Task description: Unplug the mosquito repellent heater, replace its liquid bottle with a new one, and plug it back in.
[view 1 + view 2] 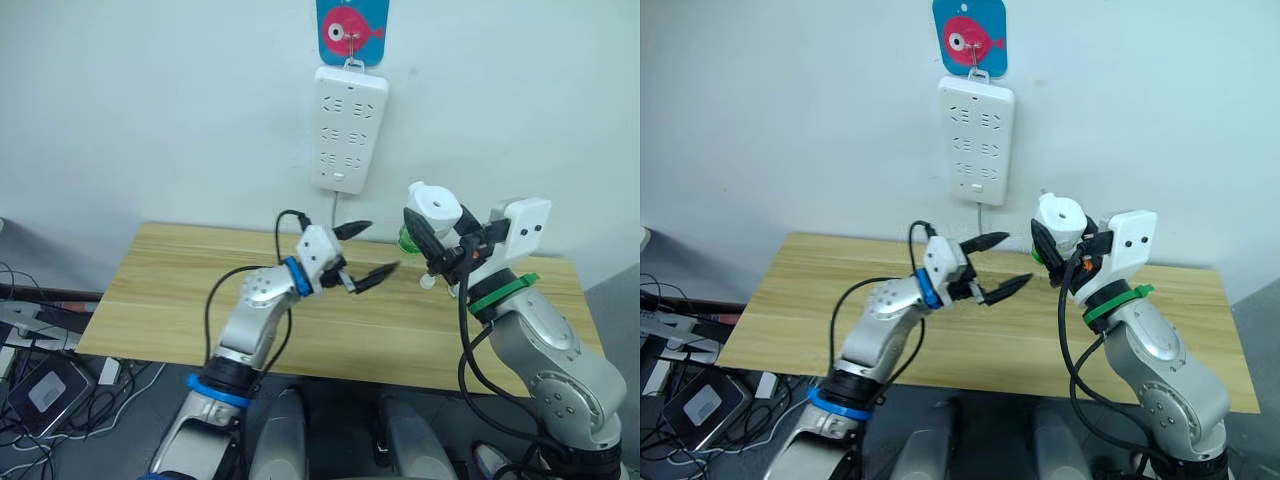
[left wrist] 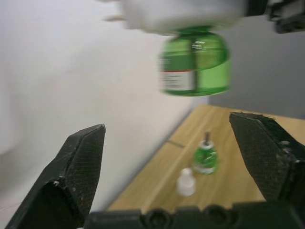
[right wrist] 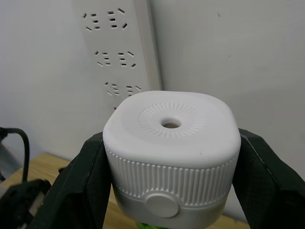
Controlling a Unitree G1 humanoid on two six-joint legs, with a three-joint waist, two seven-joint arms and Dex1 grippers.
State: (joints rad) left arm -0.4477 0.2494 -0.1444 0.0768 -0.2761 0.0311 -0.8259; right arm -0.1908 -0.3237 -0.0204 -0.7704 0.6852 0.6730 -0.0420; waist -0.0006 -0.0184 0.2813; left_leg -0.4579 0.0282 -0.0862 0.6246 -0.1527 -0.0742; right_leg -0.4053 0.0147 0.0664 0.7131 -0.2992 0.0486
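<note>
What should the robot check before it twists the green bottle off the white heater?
1. Heater unplugged from the power strip: ok.
2. Right hand shut firmly on the heater: ok.
3. Old green bottle hanging under the heater: ok.
4. Left hand open wide enough for the bottle: ok.
5. Left hand around the bottle: not ok, apart from it.
6. New bottle and white cap waiting on the table: ok.

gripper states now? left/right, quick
Left gripper: open, empty, fingers spread, pointing toward the green bottle under the heater.
Right gripper: shut on the mosquito repellent heater, held up off the table, unplugged.
</note>
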